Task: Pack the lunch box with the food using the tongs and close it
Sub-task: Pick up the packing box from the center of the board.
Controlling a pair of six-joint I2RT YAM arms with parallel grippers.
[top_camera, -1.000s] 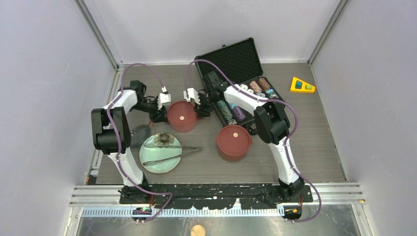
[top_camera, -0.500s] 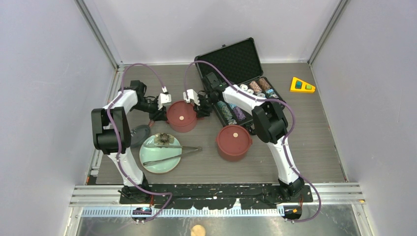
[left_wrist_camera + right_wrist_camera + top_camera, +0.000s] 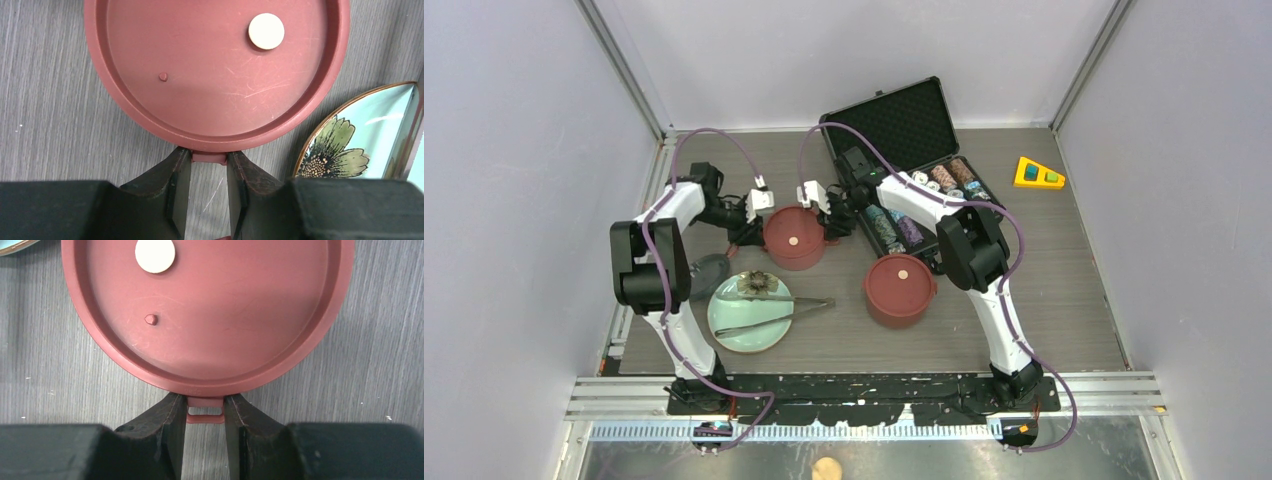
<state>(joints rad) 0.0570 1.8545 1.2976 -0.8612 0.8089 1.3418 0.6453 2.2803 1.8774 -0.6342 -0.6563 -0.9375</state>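
Observation:
A maroon lunch box tier (image 3: 794, 237) with a flat red inner lid (image 3: 220, 65) stands at the table's middle back. My left gripper (image 3: 757, 222) is shut on its left side tab (image 3: 209, 157). My right gripper (image 3: 829, 222) is shut on the opposite tab (image 3: 205, 410). Both tabs sit pinched between the dark fingers (image 3: 170, 425). A second lidded tier (image 3: 900, 289) stands to the right, nearer the front. The silver tongs (image 3: 776, 311) lie across the pale green plate (image 3: 734, 330). The food is out of view.
An open black case (image 3: 904, 130) of poker chip stacks (image 3: 924, 205) stands right behind the right gripper. A dark paddle lies left of the plate. A yellow wedge (image 3: 1037, 173) sits at the far right.
Both grippers have closed in on the side tabs of the back tier. The arms and the tier have barely moved.

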